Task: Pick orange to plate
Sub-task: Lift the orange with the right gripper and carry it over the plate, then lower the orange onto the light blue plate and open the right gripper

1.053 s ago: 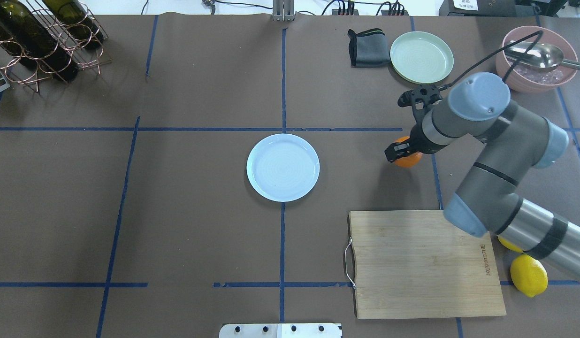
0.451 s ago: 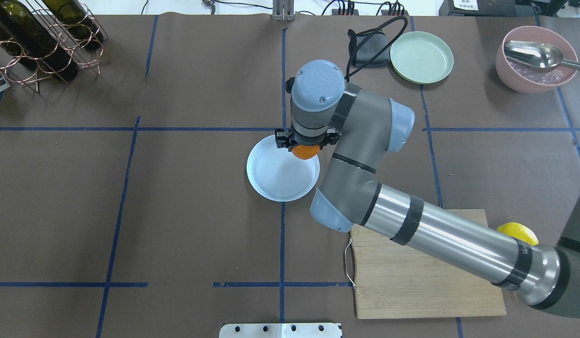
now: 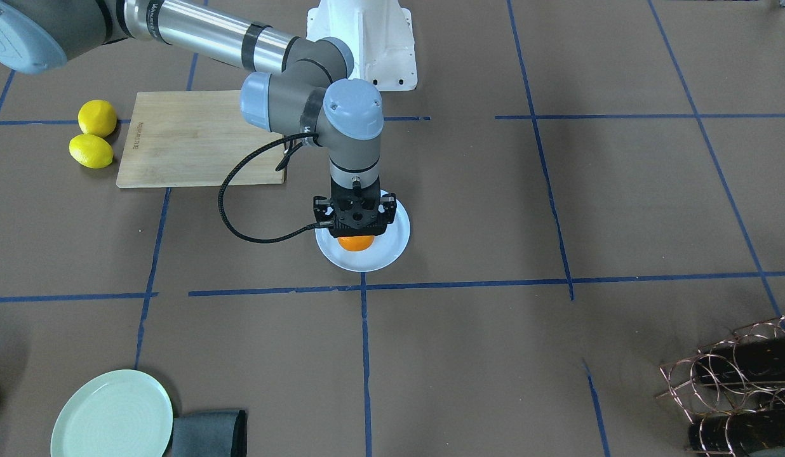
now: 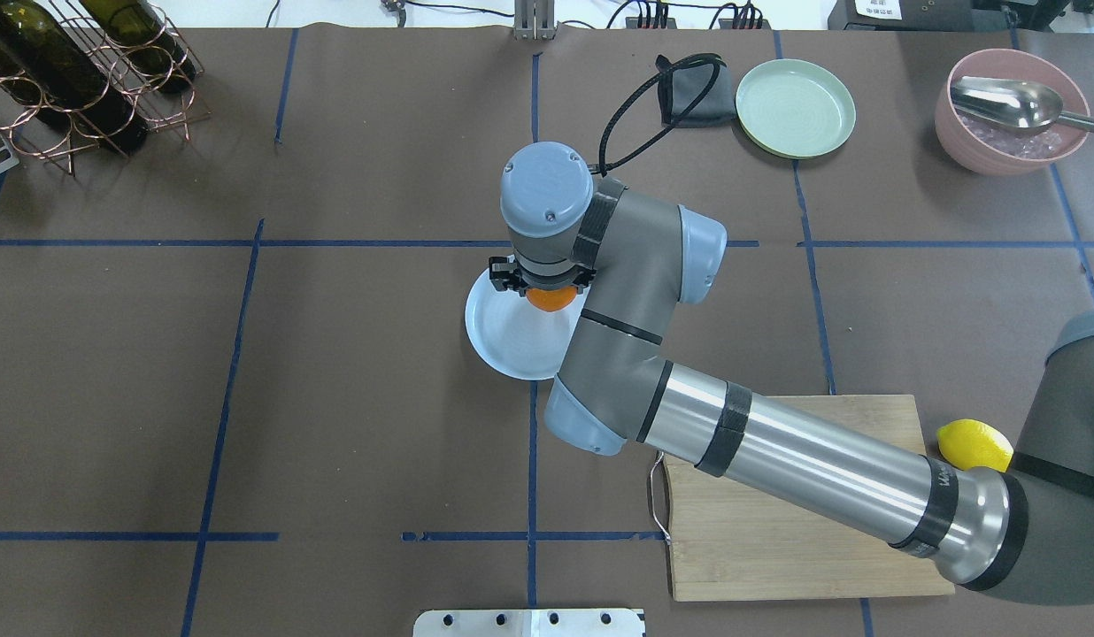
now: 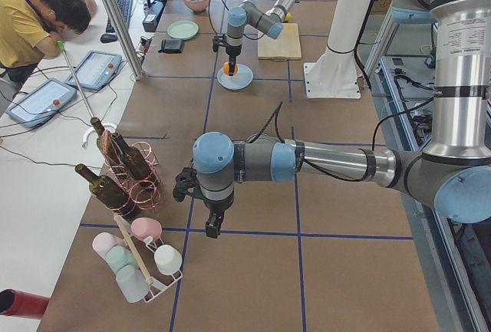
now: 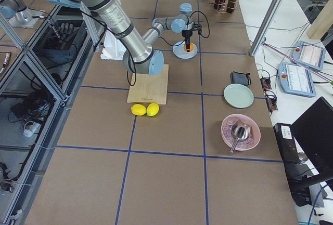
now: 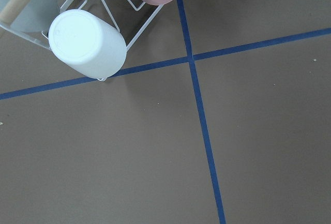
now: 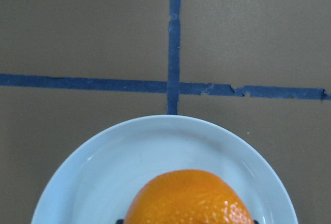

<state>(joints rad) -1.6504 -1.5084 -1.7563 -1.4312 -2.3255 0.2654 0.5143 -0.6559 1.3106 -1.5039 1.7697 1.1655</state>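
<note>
The orange (image 8: 189, 198) sits between the fingers of my right gripper (image 3: 355, 232), which is shut on it right over the white plate (image 4: 503, 341). In the right wrist view the fruit fills the bottom centre, with the plate's (image 8: 103, 172) far rim beyond it. From above, the orange (image 4: 547, 299) shows over the plate's far half; whether it touches the plate I cannot tell. The front-facing view has the orange (image 3: 355, 242) on the near part of the plate (image 3: 395, 244). My left gripper (image 5: 213, 225) hangs far off near the bottle rack; its state cannot be told.
A bamboo cutting board (image 4: 777, 531) lies at the near right, with two lemons (image 3: 97, 117) (image 3: 91, 151) beside it. At the far right are a green plate (image 4: 795, 108), a grey cloth (image 4: 689, 97) and a pink bowl with a spoon (image 4: 1012, 111). A bottle rack (image 4: 78, 71) stands at the far left.
My right arm has swung left across the table with the orange in its gripper, from right of the plate to over it, then a little farther left.
</note>
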